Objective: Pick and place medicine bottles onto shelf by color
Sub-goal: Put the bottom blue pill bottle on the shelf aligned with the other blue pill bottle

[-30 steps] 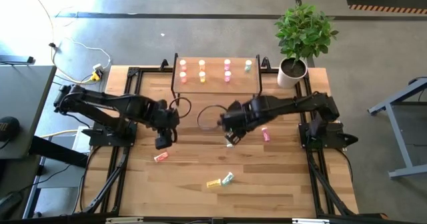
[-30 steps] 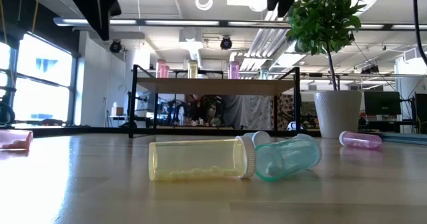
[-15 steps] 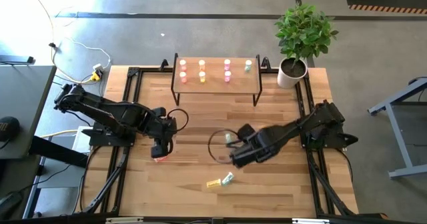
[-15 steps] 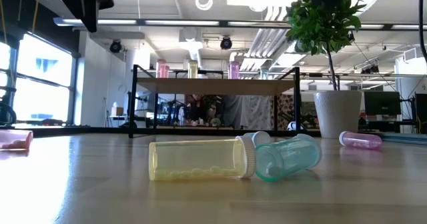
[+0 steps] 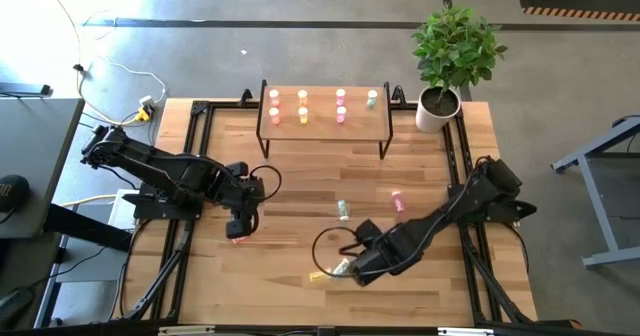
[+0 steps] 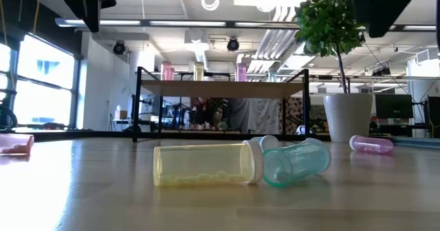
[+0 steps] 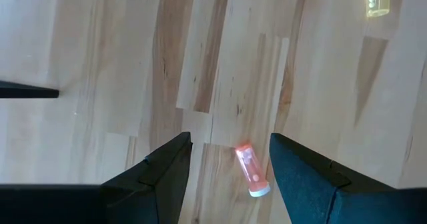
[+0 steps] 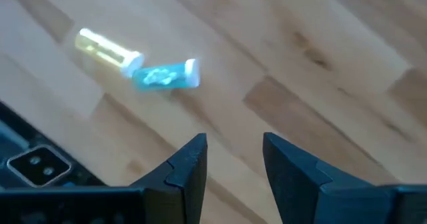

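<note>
Right gripper [image 5: 352, 269], jaws apart and empty, has swung from mid-counter to the near yellow bottle [image 5: 319, 274] and green bottle [image 5: 341, 267]; left gripper [image 5: 240, 234], parted, hovers over the red bottle [image 7: 251, 171].

The table [image 6: 82, 190] is pale, matt, planked wood. The yellow bottle [image 6: 203, 164] and green bottle [image 6: 297, 163] are translucent glossy plastic with ribbed caps. The shelf [image 6: 220, 89] has a light-wood board on thin black metal legs.
</note>
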Robot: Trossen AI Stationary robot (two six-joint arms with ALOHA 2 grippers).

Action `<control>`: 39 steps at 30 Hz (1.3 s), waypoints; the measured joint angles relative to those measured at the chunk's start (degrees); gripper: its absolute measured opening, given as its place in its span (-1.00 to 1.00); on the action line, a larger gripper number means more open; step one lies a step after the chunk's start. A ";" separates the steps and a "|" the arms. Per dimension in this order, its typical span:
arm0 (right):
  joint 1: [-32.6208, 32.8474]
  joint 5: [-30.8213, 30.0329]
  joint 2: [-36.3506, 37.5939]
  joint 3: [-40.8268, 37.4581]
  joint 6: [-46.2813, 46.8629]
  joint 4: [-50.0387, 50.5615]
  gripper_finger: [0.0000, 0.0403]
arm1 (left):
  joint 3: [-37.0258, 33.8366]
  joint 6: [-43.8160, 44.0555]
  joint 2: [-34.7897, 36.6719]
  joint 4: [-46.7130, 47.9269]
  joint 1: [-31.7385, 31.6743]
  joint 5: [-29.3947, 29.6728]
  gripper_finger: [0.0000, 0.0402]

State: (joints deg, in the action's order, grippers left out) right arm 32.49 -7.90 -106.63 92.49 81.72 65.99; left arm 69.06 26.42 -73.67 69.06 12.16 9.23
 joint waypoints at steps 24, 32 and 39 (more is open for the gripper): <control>1.99 -0.99 0.00 -8.17 35.36 -24.80 -0.32 | 0.00 5.11 0.00 -3.85 0.00 0.09 -0.03; 1.63 -2.58 -0.55 -8.17 46.03 -25.16 -0.32 | 0.00 4.96 -0.02 -3.84 -0.01 0.42 -0.03; 0.04 -0.78 -1.90 -8.15 48.58 -27.65 -0.32 | 0.00 4.94 -0.03 -3.84 -0.01 0.42 -0.03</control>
State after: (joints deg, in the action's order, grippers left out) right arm 32.52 -8.68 -108.53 84.33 130.30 38.34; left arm 69.06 31.35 -73.70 65.22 12.16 9.65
